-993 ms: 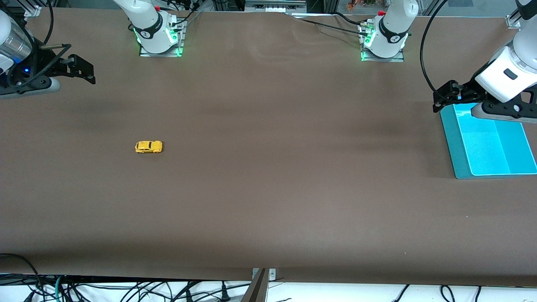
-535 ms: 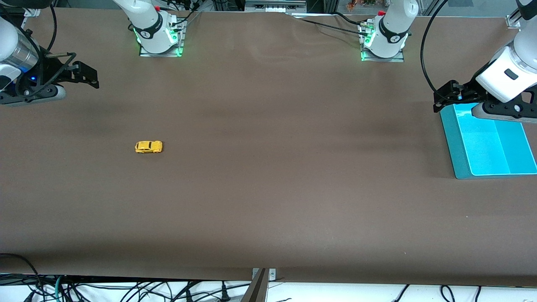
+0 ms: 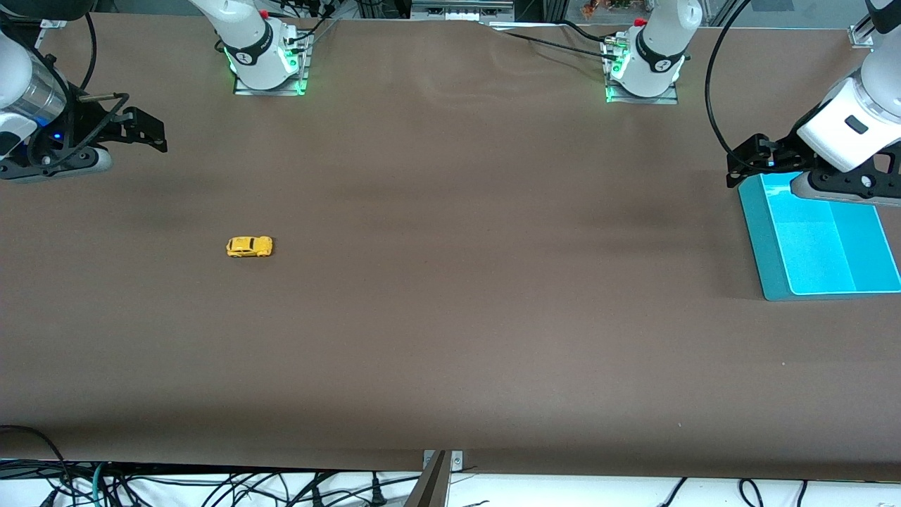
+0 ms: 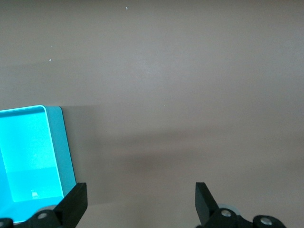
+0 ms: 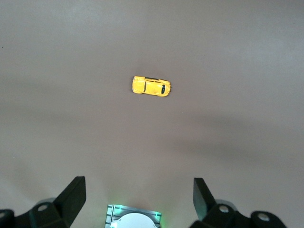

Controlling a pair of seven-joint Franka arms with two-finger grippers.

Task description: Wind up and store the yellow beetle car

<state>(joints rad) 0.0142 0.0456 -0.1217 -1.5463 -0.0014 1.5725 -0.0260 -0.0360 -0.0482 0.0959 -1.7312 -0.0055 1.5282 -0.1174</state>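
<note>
The yellow beetle car [image 3: 249,246] rests on its wheels on the brown table, toward the right arm's end. In the right wrist view the car [image 5: 151,86] lies well ahead of the jaws. My right gripper [image 3: 150,134] hangs open in the air over that end of the table, apart from the car, with nothing between its fingers [image 5: 138,192]. My left gripper [image 3: 743,165] waits open and empty above the rim of a teal tray [image 3: 757,239]. Its jaws [image 4: 141,197] frame bare table beside the tray [image 4: 66,147].
The two arm bases [image 3: 266,60] [image 3: 642,67] stand along the table edge farthest from the front camera. Cables [image 3: 211,486] hang below the edge nearest the camera. The teal tray holds nothing.
My right gripper has shifted a little toward the middle of the table and lower in the front view. The car, the tray and the left arm have not moved.
</note>
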